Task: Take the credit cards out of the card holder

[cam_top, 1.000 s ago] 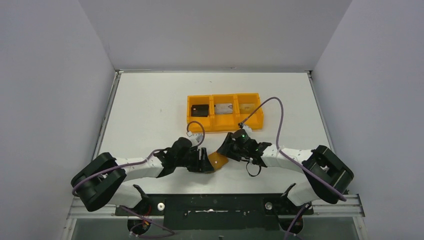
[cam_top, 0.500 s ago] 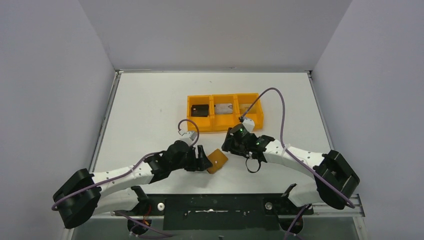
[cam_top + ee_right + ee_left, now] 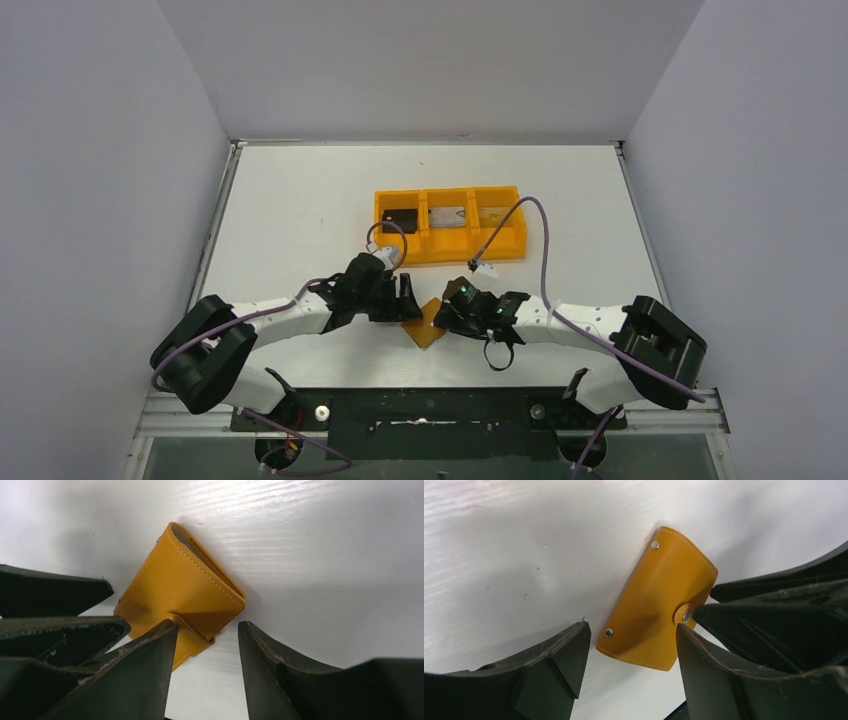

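Observation:
The tan-brown card holder [image 3: 426, 324] lies folded shut on the white table between my two grippers, its strap snapped over. In the left wrist view the card holder [image 3: 658, 596] sits just beyond my open left gripper [image 3: 631, 630], which holds nothing. My right gripper [image 3: 207, 625] is open too. Its left fingertip [image 3: 167, 630] touches the strap on the card holder [image 3: 180, 587]. A dark credit card [image 3: 400, 220], a silvery one [image 3: 447, 216] and a third [image 3: 493, 213] lie in the orange tray's compartments.
The orange three-compartment tray [image 3: 448, 250] stands just behind the grippers, mid-table. The right arm's purple cable [image 3: 530, 230] loops over the tray's right end. Grey walls close in the table on three sides.
The right gripper has come toward the front of the table onto the card holder's strap. The left gripper has drawn back toward the tray and opened wider. The card holder shifted slightly left.

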Available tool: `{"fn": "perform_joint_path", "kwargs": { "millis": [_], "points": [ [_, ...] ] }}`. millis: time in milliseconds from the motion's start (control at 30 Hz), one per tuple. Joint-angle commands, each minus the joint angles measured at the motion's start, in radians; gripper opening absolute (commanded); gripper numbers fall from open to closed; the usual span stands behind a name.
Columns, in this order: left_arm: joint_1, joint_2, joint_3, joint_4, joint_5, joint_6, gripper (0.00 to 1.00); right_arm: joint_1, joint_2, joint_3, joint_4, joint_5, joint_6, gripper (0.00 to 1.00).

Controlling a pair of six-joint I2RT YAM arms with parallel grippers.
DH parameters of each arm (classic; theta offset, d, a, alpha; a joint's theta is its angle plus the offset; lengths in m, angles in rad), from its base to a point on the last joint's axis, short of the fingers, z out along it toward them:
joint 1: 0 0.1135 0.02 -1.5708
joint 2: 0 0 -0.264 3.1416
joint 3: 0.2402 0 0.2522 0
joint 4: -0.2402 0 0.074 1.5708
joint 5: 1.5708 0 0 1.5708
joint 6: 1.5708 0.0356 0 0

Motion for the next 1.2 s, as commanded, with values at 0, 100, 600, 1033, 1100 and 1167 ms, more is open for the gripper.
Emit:
{"fn": "perform_joint_path", "kwargs": {
  "millis": [0,100,600,1033,1100,1167],
  "points": [
    [0.001,0.006,-0.014,0.073,0.070,0.018,0.61,-0.024,0.061,0.070,0.063,0.010,-0.009,0.48],
    [-0.004,-0.013,-0.074,0.123,0.108,-0.016,0.56,-0.064,0.112,0.096,0.089,-0.056,-0.055,0.46],
    [-0.084,-0.126,-0.152,0.115,-0.055,-0.151,0.47,-0.082,0.195,0.303,-0.165,0.067,-0.209,0.49],
    [-0.081,-0.081,-0.123,0.060,-0.120,-0.168,0.52,0.030,0.228,0.368,-0.202,0.105,-0.240,0.43],
    [-0.083,-0.073,-0.122,0.063,-0.119,-0.171,0.52,0.040,0.253,0.378,-0.208,0.105,-0.223,0.44],
    [-0.084,-0.067,-0.120,0.060,-0.119,-0.171,0.52,0.043,0.280,0.385,-0.224,0.110,-0.205,0.43]
  ]
}}
